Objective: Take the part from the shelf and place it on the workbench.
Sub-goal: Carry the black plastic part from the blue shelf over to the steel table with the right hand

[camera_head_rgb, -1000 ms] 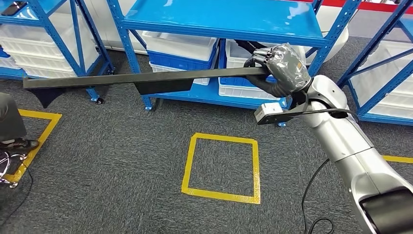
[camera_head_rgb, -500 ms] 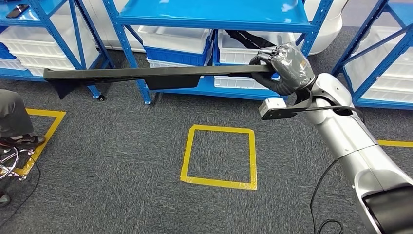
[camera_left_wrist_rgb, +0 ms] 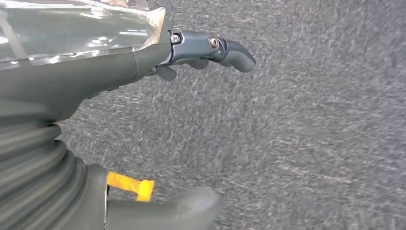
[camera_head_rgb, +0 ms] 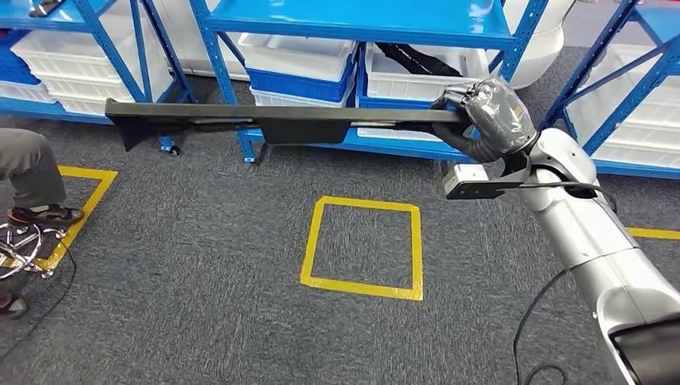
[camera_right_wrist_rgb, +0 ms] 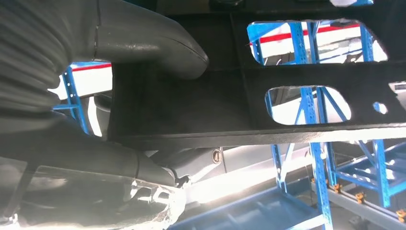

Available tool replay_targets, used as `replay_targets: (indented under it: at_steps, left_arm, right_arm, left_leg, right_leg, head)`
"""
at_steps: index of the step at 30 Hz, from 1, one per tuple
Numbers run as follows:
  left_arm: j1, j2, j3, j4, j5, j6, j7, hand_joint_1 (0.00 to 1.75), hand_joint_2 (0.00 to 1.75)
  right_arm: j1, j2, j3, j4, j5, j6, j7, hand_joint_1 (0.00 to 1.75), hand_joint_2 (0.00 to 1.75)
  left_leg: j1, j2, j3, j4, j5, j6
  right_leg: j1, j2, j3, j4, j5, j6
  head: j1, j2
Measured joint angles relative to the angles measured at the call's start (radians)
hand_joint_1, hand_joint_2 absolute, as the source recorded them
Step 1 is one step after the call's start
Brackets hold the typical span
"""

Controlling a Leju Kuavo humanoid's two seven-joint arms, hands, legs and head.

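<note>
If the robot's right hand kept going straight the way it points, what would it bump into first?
Probably the blue shelf right behind it, or the white bin on it. The right hand holds the long black part, and depth is hard to judge.

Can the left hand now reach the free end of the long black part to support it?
Probably not: the left hand hangs over carpet, while the part sticks out far from the right hand.

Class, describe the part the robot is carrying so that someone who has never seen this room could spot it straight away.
Start at the blue shelving holding white bins. In front of it, above the grey carpet, the right hand grips one end of a long black part. Unlike the boxy bins, it is a thin flat beam with a short tab hanging from its middle.
</note>
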Motion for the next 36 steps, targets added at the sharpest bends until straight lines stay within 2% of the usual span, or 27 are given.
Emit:
replay_targets:
  at_steps: [1,2,3,4,5,6,7,8,9,11,12,13,15,16,17,18,19,20,21,22,23,24,26,27,30,35,36]
  left_arm:
    - [0.000,-0.001,0.000,0.000,0.000,0.000,0.000,0.00,1.75]
    - [0.000,-0.003,0.000,0.000,-0.001,0.000,0.000,0.00,1.75]
    - [0.000,-0.004,0.000,0.000,-0.002,0.000,0.000,0.00,1.75]
    - [0.000,-0.005,0.000,0.000,-0.002,0.000,0.000,0.00,1.75]
    - [0.000,-0.005,0.000,0.000,-0.002,0.000,0.000,0.00,1.75]
    - [0.000,-0.003,0.001,0.000,-0.002,0.000,0.000,0.00,1.75]
    - [0.000,-0.001,0.002,-0.001,-0.003,0.000,0.000,0.00,1.75]
    - [0.000,0.000,0.002,-0.002,-0.005,0.000,0.000,0.00,1.75]
    - [0.001,0.001,0.003,-0.002,-0.006,0.000,0.000,0.00,1.75]
    - [0.004,0.000,0.004,-0.001,-0.009,-0.001,-0.001,0.00,1.75]
    - [0.006,0.002,0.004,-0.001,-0.010,-0.002,-0.001,0.00,1.75]
    - [0.008,0.002,0.004,0.000,-0.010,-0.003,-0.001,0.00,1.75]
    - [0.007,0.003,0.005,0.000,-0.010,-0.003,-0.001,0.00,1.75]
    - [0.007,0.002,0.005,0.000,-0.010,-0.003,-0.001,0.00,1.75]
    - [0.006,0.002,0.005,0.000,-0.010,-0.003,-0.001,0.00,1.75]
    - [0.006,0.002,0.005,0.000,-0.010,-0.003,-0.001,0.00,1.75]
    - [0.006,0.002,0.005,0.000,-0.010,-0.003,-0.001,0.00,1.75]
    - [0.005,0.002,0.005,0.000,-0.010,-0.003,-0.001,0.00,1.75]
    - [0.003,0.003,0.005,-0.001,-0.010,-0.003,-0.001,0.00,1.75]
    - [0.002,0.004,0.005,-0.001,-0.010,-0.003,-0.002,0.00,1.75]
    - [-0.001,0.005,0.005,-0.002,-0.010,-0.003,-0.003,0.00,1.75]
    - [-0.002,0.006,0.005,-0.002,-0.010,-0.003,-0.005,0.00,1.75]
    - [-0.002,0.007,0.006,-0.002,-0.010,-0.003,-0.008,0.00,1.75]
    - [-0.001,0.007,0.008,-0.002,-0.009,-0.003,-0.008,0.00,1.75]
    - [0.000,0.006,0.009,-0.001,-0.009,-0.003,-0.008,0.00,1.75]
    - [0.000,0.006,0.009,-0.001,-0.009,-0.003,-0.008,0.00,1.75]
    - [0.001,0.006,0.010,-0.001,-0.009,-0.003,-0.009,0.00,1.75]
  right_arm:
    - [0.003,-0.002,-0.003,0.001,0.001,0.000,0.000,1.75,1.75]
    - [0.006,-0.003,-0.006,0.001,0.001,0.000,0.000,1.75,1.75]
    - [0.009,-0.004,-0.009,0.002,0.002,0.000,0.000,1.75,1.75]
    - [0.011,-0.005,-0.010,0.002,0.003,0.000,0.000,1.75,1.75]
    - [0.012,-0.005,-0.012,0.002,0.003,0.000,0.000,1.75,1.75]
    - [0.013,-0.005,-0.013,0.002,0.004,0.000,0.000,1.75,1.75]
    - [0.013,-0.004,-0.015,0.002,0.004,0.000,0.000,1.75,1.75]
    - [0.014,-0.004,-0.017,0.002,0.005,0.001,0.000,1.75,1.75]
    - [0.016,-0.003,-0.018,0.002,0.007,0.002,0.000,1.75,1.75]
    - [0.021,-0.001,-0.020,0.003,0.011,0.006,0.000,1.75,1.75]
    - [0.022,0.000,-0.019,0.003,0.013,0.010,0.000,1.75,1.75]
    - [0.023,0.000,-0.019,0.004,0.014,0.013,0.000,1.75,1.75]
    - [0.023,0.002,-0.019,0.004,0.017,0.017,0.000,1.75,1.75]
    - [0.023,0.002,-0.020,0.004,0.017,0.017,0.000,1.75,1.75]
    - [0.023,0.002,-0.020,0.004,0.017,0.017,0.001,1.75,1.75]
    - [0.023,0.002,-0.020,0.004,0.018,0.018,0.001,1.75,1.75]
    - [0.023,0.003,-0.020,0.004,0.018,0.018,0.001,1.75,1.75]
    - [0.023,0.003,-0.021,0.004,0.018,0.018,0.002,1.75,1.75]
    - [0.022,0.002,-0.023,0.004,0.019,0.019,0.003,1.75,1.75]
    - [0.020,0.002,-0.025,0.003,0.019,0.021,0.005,1.75,1.75]
    - [0.018,0.001,-0.027,0.002,0.021,0.024,0.009,1.75,1.75]
    - [0.016,0.001,-0.029,0.002,0.024,0.029,0.015,1.75,1.75]
    - [0.013,0.000,-0.031,0.001,0.036,0.036,0.032,1.75,1.75]
    - [0.013,0.000,-0.031,0.001,0.045,0.038,0.043,1.75,1.75]
    - [0.012,-0.003,-0.032,0.002,0.066,0.036,0.062,1.75,1.75]
    - [0.012,-0.003,-0.032,0.002,0.068,0.036,0.064,1.75,1.75]
    - [0.012,-0.004,-0.032,0.001,0.070,0.036,0.066,1.75,1.75]
  left_leg:
    - [0.003,0.002,-0.016,0.000,0.012,-0.004]
    - [0.006,0.003,-0.032,0.001,0.024,-0.009]
    - [0.011,0.005,-0.050,0.002,0.037,-0.015]
    - [0.017,0.007,-0.068,0.005,0.049,-0.023]
    - [0.023,0.009,-0.086,0.011,0.060,-0.033]
    - [0.027,0.010,-0.105,0.019,0.071,-0.044]
    - [0.028,0.010,-0.119,0.027,0.080,-0.054]
    - [0.026,0.009,-0.129,0.033,0.091,-0.063]
    - [0.024,0.007,-0.136,0.035,0.103,-0.068]
    - [0.026,0.007,-0.144,0.033,0.117,-0.073]
    - [0.028,0.008,-0.151,0.044,0.096,-0.074]
    - [0.030,0.008,-0.162,0.074,0.052,-0.076]
    - [0.030,0.004,-0.186,0.195,-0.073,-0.076]
    - [0.029,0.002,-0.194,0.267,-0.117,-0.075]
    - [0.028,0.000,-0.195,0.325,-0.135,-0.072]
    - [0.027,0.000,-0.183,0.357,-0.130,-0.068]
    - [0.025,-0.001,-0.157,0.357,-0.110,-0.060]
    - [0.021,-0.002,-0.113,0.322,-0.092,-0.050]
    - [0.015,-0.004,-0.055,0.260,-0.091,-0.038]
    - [0.010,-0.006,0.004,0.187,-0.105,-0.028]
    - [0.003,-0.007,0.050,0.123,-0.123,-0.022]
    - [-0.003,-0.008,0.075,0.079,-0.137,-0.018]
    - [-0.010,-0.004,0.074,0.046,-0.121,-0.014]
    - [-0.011,-0.002,0.066,0.036,-0.103,-0.009]
    - [-0.008,0.004,0.046,0.020,-0.067,0.001]
    - [-0.007,0.004,0.044,0.020,-0.065,0.002]
    - [-0.007,0.005,0.027,0.020,-0.051,0.001]
  right_leg:
    - [-0.005,0.000,-0.010,0.056,-0.027,0.005]
    - [-0.012,0.000,-0.011,0.096,-0.034,0.016]
    - [-0.020,0.000,0.000,0.113,-0.020,0.034]
    - [-0.029,0.000,0.025,0.098,0.007,0.055]
    - [-0.039,0.000,0.063,0.055,0.030,0.075]
    - [-0.043,0.000,0.111,-0.008,0.033,0.090]
    - [-0.042,0.002,0.149,-0.068,0.021,0.091]
    - [-0.039,0.003,0.173,-0.112,0.001,0.084]
    - [-0.033,0.004,0.182,-0.134,-0.014,0.072]
    - [-0.036,0.002,0.164,-0.128,-0.007,0.045]
    - [-0.037,0.000,0.153,-0.124,0.003,0.031]
    - [-0.037,-0.001,0.140,-0.122,0.016,0.016]
    - [-0.030,-0.002,0.113,-0.121,0.044,-0.007]
    - [-0.024,-0.003,0.097,-0.120,0.057,-0.013]
    - [-0.018,-0.003,0.080,-0.120,0.070,-0.017]
    - [-0.012,-0.003,0.064,-0.119,0.083,-0.019]
    - [-0.007,-0.003,0.048,-0.119,0.096,-0.020]
    - [-0.002,-0.002,0.034,-0.119,0.108,-0.020]
    - [0.001,-0.002,0.022,-0.119,0.119,-0.018]
    - [0.003,-0.002,0.014,-0.119,0.130,-0.015]
    - [0.003,-0.003,0.008,-0.121,0.141,-0.010]
    - [0.000,-0.005,0.004,-0.124,0.152,-0.003]
    - [-0.004,-0.008,-0.003,-0.133,0.172,0.011]
    - [-0.005,-0.007,-0.010,-0.131,0.165,0.012]
    - [-0.003,-0.005,-0.028,-0.103,0.112,0.003]
    - [-0.003,-0.005,-0.030,-0.098,0.104,0.001]
    - [-0.004,-0.004,-0.038,-0.043,0.068,0.000]
  head:
    - [0.002,0.000]
    - [0.002,0.000]
    - [0.002,0.000]
    - [0.002,0.000]
    - [0.002,0.000]
    - [0.004,0.000]
    - [0.004,0.000]
    - [0.003,0.000]
    - [0.003,0.000]
    - [0.000,0.000]
    - [-0.001,0.000]
    - [-0.004,0.000]
    - [-0.007,0.000]
    - [-0.008,0.000]
    - [-0.008,0.000]
    - [-0.008,0.000]
    - [-0.009,0.000]
    - [-0.009,0.000]
    - [-0.008,0.000]
    - [-0.008,0.000]
    - [-0.007,0.000]
    - [-0.007,0.000]
    - [-0.008,0.000]
    - [-0.008,0.000]
    - [-0.003,0.000]
    - [-0.002,0.000]
    - [-0.002,0.000]
